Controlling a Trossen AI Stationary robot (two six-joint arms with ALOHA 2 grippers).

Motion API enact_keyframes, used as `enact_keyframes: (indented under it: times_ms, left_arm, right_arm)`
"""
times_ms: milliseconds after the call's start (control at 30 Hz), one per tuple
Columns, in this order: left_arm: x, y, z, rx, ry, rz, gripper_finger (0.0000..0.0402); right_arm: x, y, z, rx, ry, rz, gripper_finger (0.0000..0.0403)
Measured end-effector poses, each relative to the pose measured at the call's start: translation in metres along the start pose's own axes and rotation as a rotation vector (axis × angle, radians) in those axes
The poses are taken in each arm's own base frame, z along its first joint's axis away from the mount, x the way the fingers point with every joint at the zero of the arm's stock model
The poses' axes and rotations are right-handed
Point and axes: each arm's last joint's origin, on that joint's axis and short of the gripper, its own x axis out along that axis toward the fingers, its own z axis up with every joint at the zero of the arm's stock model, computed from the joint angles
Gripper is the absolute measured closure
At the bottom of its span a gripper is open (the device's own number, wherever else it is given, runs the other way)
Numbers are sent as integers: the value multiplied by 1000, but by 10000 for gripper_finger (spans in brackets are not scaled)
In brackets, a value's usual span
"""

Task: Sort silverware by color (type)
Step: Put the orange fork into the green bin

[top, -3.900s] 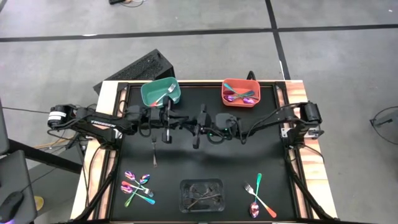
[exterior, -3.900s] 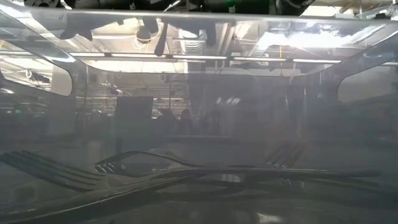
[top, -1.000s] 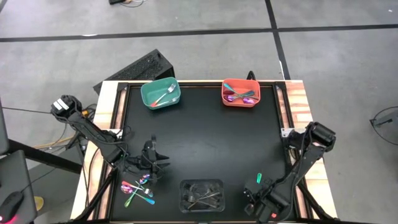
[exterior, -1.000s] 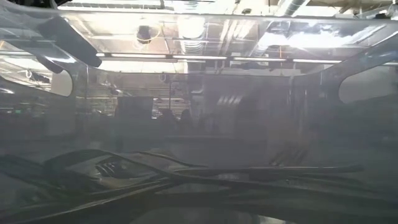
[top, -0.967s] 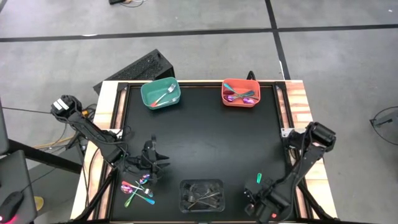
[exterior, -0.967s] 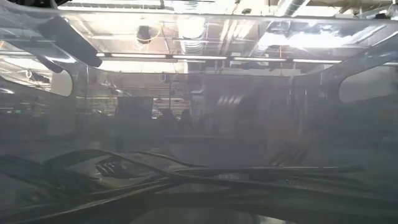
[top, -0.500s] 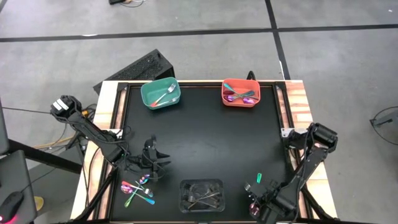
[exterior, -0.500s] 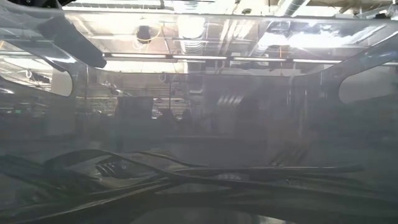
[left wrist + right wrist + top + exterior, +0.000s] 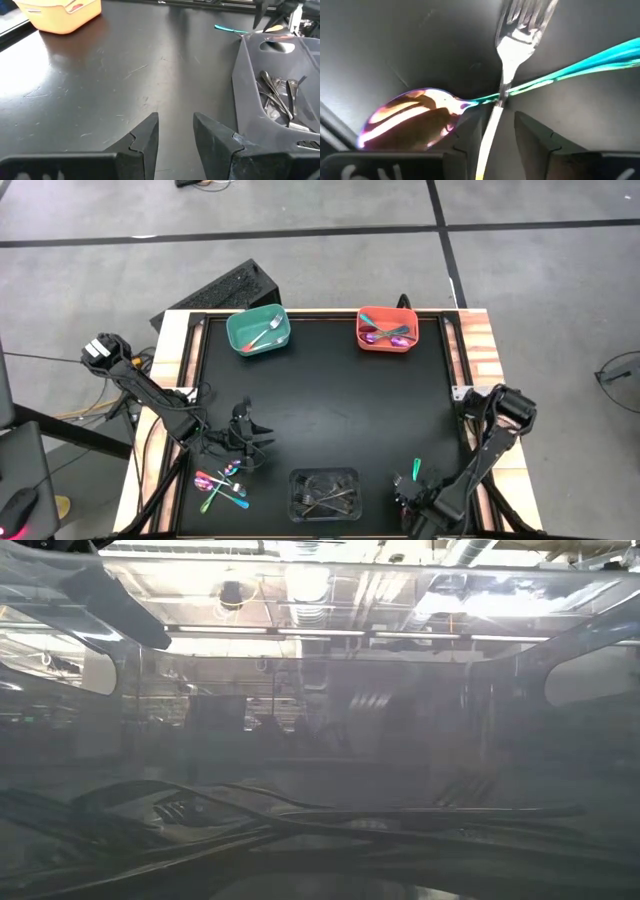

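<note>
Silverware lies in two groups near the table's front edge. On the left, several pieces [image 9: 222, 482] lie in a pile, and my left gripper [image 9: 250, 442] hovers open just beyond it, its fingers [image 9: 147, 137] over bare table. At the front right my right gripper [image 9: 412, 498] is low over a fork [image 9: 517, 37] that lies across a teal-handled spoon [image 9: 412, 120]. The gripper [image 9: 497, 125] is open. The fork's handle [image 9: 487, 135] runs between its fingers, close beside one finger [image 9: 470, 137]. I cannot tell whether they touch.
At the far edge stand a teal bin [image 9: 259, 330] holding a fork and a red bin [image 9: 387, 328] holding silverware. A clear plastic tray [image 9: 324, 472] of dull grey cutlery [image 9: 280, 95] sits at the front centre between the two arms. The table's middle is bare black surface.
My right arm has shifted a little low over the right-hand silverware, near the front edge. The left arm has kept still.
</note>
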Motion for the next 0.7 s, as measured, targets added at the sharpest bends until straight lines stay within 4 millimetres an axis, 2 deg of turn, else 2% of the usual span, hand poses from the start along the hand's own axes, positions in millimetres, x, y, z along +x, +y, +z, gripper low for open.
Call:
enact_keyframes:
  times_ms: [167, 267, 367, 533, 700]
  left_arm:
    - [0, 0, 0, -1, -1, 1, 292]
    - [0, 0, 0, -2, -1, 0, 292]
    - [0, 0, 0, -3, -3, -1, 292]
    - [0, -1, 4, -34, -49, 23, 292]
    - [-1, -5, 13, -34, -117, -9, 292]
  right_arm:
    - [16, 5, 0, -50, 71, -33, 249]
    - [21, 6, -1, -83, 96, -48, 253]
    - [21, 6, -1, -91, 97, -38, 283]
    - [10, 1, 4, -72, 99, -24, 381]
    - [-7, -11, 9, -16, -19, -68, 384]
